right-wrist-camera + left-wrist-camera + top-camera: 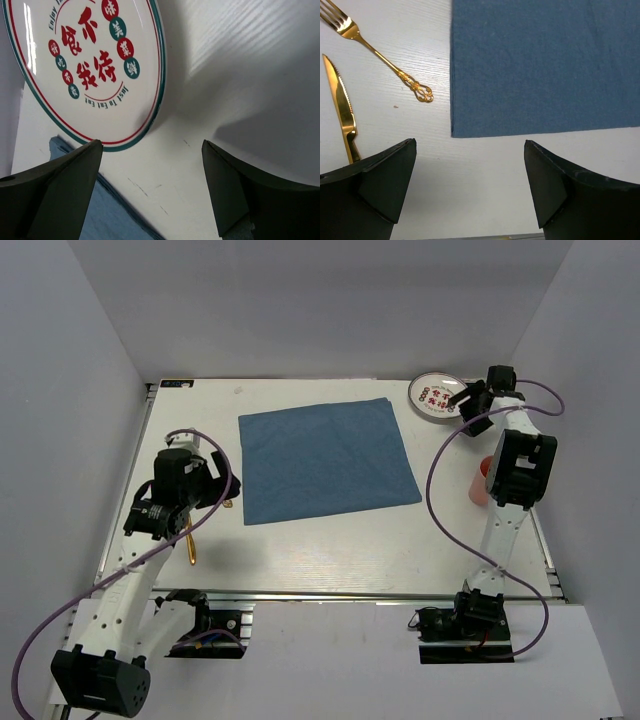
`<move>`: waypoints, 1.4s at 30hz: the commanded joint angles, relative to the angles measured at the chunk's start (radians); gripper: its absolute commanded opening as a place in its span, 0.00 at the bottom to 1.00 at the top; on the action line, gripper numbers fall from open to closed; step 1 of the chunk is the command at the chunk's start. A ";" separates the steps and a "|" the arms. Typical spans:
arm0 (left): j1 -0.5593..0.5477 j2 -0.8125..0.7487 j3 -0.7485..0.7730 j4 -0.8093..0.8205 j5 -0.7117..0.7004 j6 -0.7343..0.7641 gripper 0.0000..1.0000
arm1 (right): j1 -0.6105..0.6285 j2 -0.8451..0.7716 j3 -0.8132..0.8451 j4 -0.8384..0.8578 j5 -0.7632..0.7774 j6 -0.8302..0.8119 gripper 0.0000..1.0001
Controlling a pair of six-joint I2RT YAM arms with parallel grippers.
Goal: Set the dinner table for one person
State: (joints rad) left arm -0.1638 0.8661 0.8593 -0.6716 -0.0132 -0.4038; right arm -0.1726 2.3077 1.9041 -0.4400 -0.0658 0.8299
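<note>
top external: right gripper (466, 400), jaws spread and empty, sits at the far-right plate (432, 400) — likely bound for the cloth (325, 458). left gripper (470, 146), spread and empty too, hovers by fork (375, 50) and knife (340, 107).

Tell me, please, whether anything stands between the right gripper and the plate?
Nothing visible does: the plate lies just ahead of the open right gripper, with only bare dinner table between them.
</note>
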 commanded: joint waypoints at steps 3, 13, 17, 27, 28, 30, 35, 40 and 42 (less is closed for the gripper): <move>-0.005 0.005 -0.003 0.021 0.042 0.025 0.98 | -0.025 0.071 0.115 0.015 -0.051 -0.009 0.81; -0.005 -0.001 0.001 0.010 -0.014 0.025 0.98 | -0.031 0.140 0.116 0.056 -0.049 0.040 0.52; -0.005 -0.004 0.001 0.010 -0.018 0.025 0.98 | -0.033 0.151 0.110 0.076 -0.031 0.058 0.39; -0.005 -0.009 -0.002 0.013 -0.016 0.023 0.98 | -0.033 0.177 0.115 0.101 -0.043 0.098 0.00; -0.005 -0.007 -0.002 0.015 -0.014 0.025 0.98 | -0.031 0.164 0.099 0.107 -0.046 0.101 0.00; -0.005 -0.006 -0.002 0.017 -0.008 0.026 0.98 | -0.031 0.142 0.063 0.162 -0.060 0.113 0.00; -0.005 -0.006 -0.005 0.020 -0.002 0.026 0.98 | -0.030 0.024 -0.072 0.387 -0.195 0.129 0.00; -0.005 -0.024 -0.006 0.015 -0.022 0.016 0.98 | -0.024 -0.147 -0.183 0.573 -0.258 0.140 0.00; -0.005 -0.036 -0.014 0.026 -0.011 0.014 0.98 | -0.018 -0.197 -0.203 0.613 -0.302 0.124 0.00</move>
State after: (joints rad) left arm -0.1661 0.8646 0.8574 -0.6674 -0.0196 -0.3897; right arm -0.1997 2.2646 1.6978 -0.0296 -0.2722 0.9634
